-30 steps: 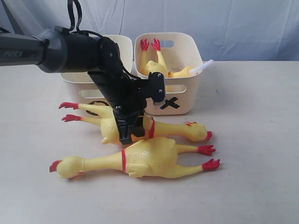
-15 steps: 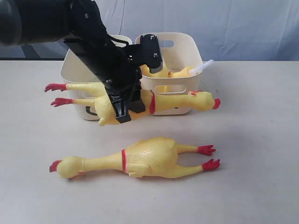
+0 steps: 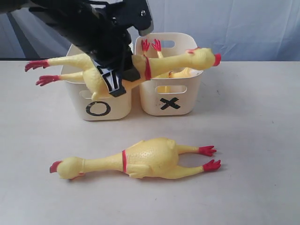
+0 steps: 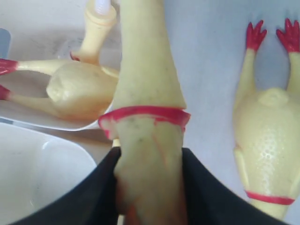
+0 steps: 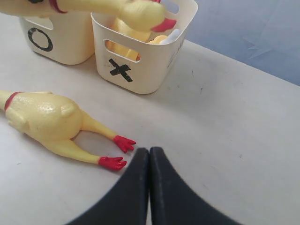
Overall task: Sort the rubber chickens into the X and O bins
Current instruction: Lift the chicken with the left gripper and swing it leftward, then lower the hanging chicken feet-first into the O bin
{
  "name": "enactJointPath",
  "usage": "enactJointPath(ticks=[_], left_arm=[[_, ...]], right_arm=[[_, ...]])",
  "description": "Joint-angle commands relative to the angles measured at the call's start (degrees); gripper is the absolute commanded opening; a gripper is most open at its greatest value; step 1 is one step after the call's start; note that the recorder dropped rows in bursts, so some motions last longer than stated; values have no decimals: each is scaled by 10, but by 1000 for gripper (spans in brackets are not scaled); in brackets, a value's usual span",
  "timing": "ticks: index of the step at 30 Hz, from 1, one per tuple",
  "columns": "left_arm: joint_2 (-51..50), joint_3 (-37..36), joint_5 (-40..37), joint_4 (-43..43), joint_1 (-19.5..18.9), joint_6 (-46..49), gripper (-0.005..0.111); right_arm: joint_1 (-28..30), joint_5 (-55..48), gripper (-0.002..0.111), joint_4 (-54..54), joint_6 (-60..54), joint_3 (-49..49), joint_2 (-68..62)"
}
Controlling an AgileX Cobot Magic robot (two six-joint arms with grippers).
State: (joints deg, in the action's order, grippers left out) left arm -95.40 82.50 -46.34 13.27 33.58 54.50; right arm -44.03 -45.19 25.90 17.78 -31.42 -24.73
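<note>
My left gripper [image 3: 117, 78] is shut on the body of a yellow rubber chicken [image 3: 168, 62], just behind its red neck band. It holds the chicken level in the air just in front of the two cream bins, feet out past the O bin [image 3: 119, 105] and head in front of the X bin [image 3: 187, 101]. In the left wrist view the black fingers [image 4: 101, 187] press both sides of that chicken [image 4: 147, 79]. A second chicken [image 3: 140, 161] lies on the table in front of the bins. A third [image 4: 79, 89] lies inside the X bin. My right gripper [image 5: 149, 152] is shut and empty, high above the table.
The two bins stand side by side at the back of the pale table [image 3: 253, 140]. A blue-grey cloth backdrop [image 3: 243, 28] hangs behind them. The left arm [image 3: 79, 18] reaches in from the upper left over the O bin.
The left gripper has lifted its chicken off the table, almost straight up, so it hangs just in front of the bins. The chicken lying in front has not moved.
</note>
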Motion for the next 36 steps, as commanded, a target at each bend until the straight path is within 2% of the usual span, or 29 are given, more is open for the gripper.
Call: enactJointPath(ticks=[1,10,14,19,26,29,36], left_arm=[[36,-1,13,4,-13,-41,0],[84,-1,24,18,-102,-85,0],[87,-1,98,96,-164,-84,0],[87,-1,198,188,-222,-56,0],[61,-1,264,283,-296,-56,0],[37,-1,278,356,-308,-16,0],[-20,25,261,648,-312,199,0]], right_arm=[[0,6,-1,-1,-3,2,4],[0,6,-1,-1,-3,2,4],[0,6,-1,-1,-3,2,4],[0,6,-1,-1,-3,2,4],[0,8,-1,-2,-3,2,4],[0,8,-1,-3,-3,2,4],[0,8,-1,-6,-3,2,4]])
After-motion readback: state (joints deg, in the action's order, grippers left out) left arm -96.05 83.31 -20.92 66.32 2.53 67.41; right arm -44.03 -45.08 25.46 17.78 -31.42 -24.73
